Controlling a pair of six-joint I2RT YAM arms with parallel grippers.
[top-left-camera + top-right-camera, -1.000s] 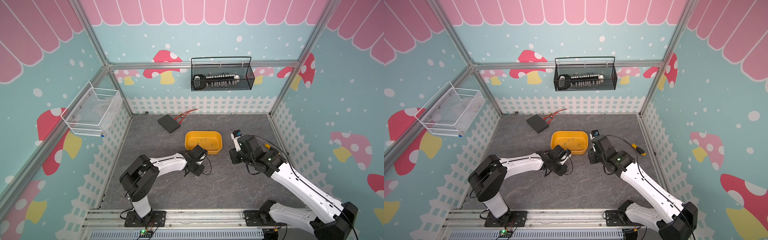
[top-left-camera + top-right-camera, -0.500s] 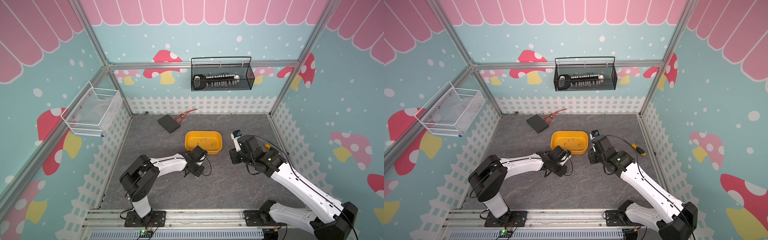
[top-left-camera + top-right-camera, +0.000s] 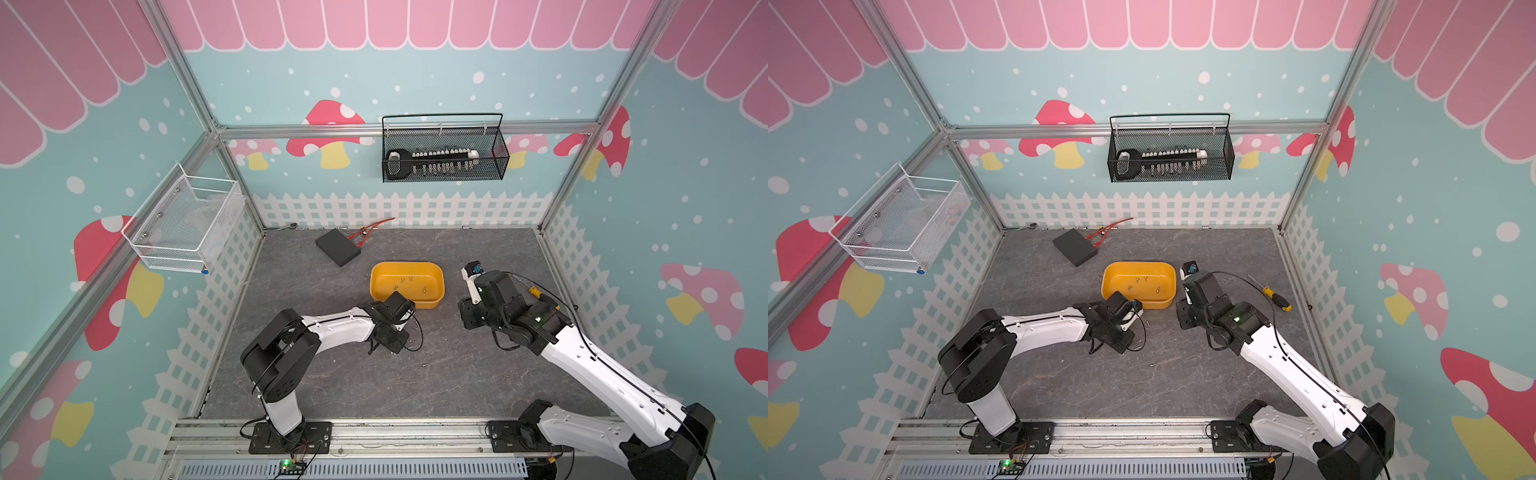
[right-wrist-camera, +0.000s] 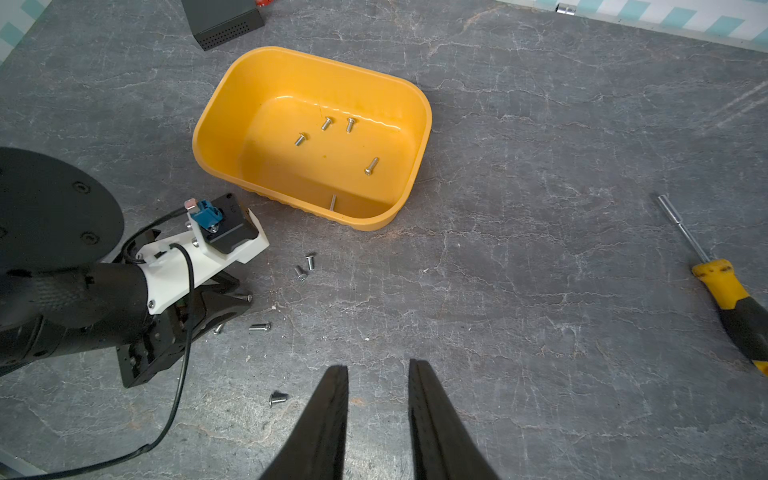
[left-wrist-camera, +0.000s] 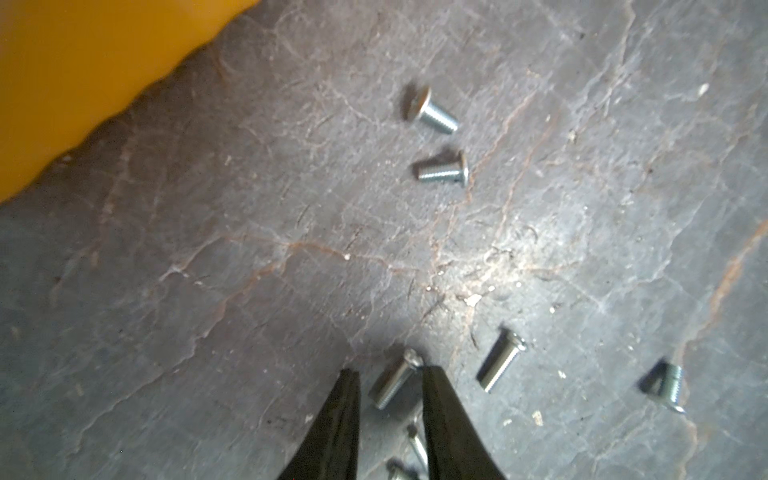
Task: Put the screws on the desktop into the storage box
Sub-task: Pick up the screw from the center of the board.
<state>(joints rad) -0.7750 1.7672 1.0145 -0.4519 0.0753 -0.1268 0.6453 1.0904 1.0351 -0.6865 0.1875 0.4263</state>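
Left gripper (image 5: 390, 370) has narrowed around a screw (image 5: 390, 384) on the desktop (image 5: 249, 249) near the box (image 5: 83, 62), jaws not yet pinching it, so a pickup looks near. Right gripper (image 4: 378, 365) hangs parted, empty.

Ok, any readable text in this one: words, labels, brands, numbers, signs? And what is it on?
No text can be read in any view.
storage box: plain, no marking.
black box: no label shows.
screwdriver: no brand shows on the handle.
socket rail in the basket: any size marks are too small to read.
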